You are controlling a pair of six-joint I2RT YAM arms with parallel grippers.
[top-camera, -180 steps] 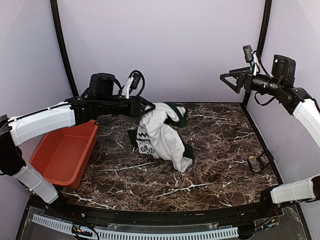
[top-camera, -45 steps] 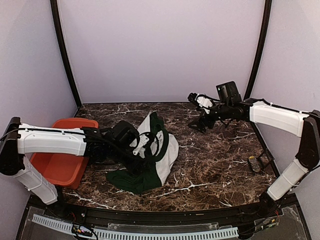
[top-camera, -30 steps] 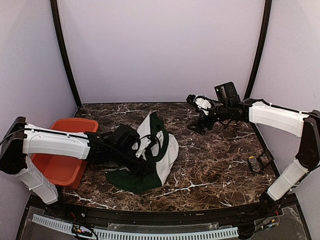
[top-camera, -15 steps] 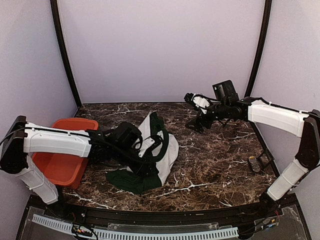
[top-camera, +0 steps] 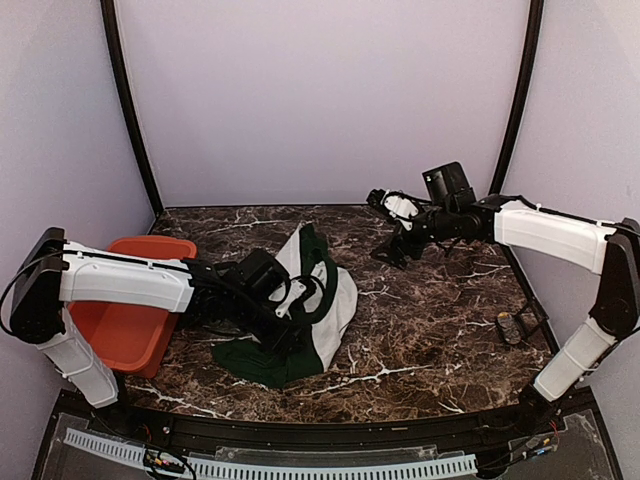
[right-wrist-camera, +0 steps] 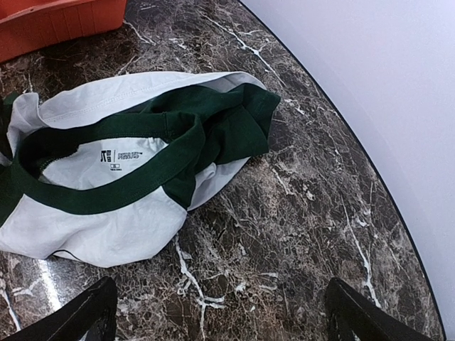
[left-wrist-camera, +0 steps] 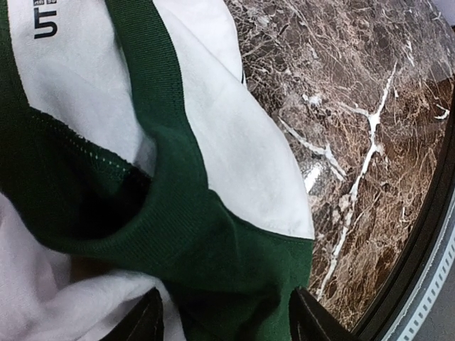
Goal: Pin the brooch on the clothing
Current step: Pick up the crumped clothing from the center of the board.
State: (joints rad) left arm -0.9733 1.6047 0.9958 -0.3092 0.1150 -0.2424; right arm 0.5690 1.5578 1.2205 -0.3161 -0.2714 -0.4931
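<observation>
The T-shirt [top-camera: 338, 300] – white, with dark green sleeves and collar – is seen crumpled in a heap on the marble desk [top-camera: 430, 335], left of centre and just beside the orange bin [top-camera: 108, 330]. Its neck opening is turned upward, and a small printed label [right-wrist-camera: 114, 158] is exposed inside the green collar [right-wrist-camera: 106, 193]. One green sleeve [right-wrist-camera: 238, 117] is bunched at the far side of the heap, and another green part is spread on the desk at the near side.

The left gripper [left-wrist-camera: 231, 321] is lowered into the heap from the bin side. Its jaws are held apart, with a fold of green fabric filling the gap between them – whether that fold is actually pinched cannot be told.

The right gripper [right-wrist-camera: 226, 316] is held above the desk, well apart from the T-shirt on its right. Its jaws are spread wide, and nothing is caught between them.

A small object [top-camera: 508, 325], too small to be identified, is seen lying near the desk's right edge.
</observation>
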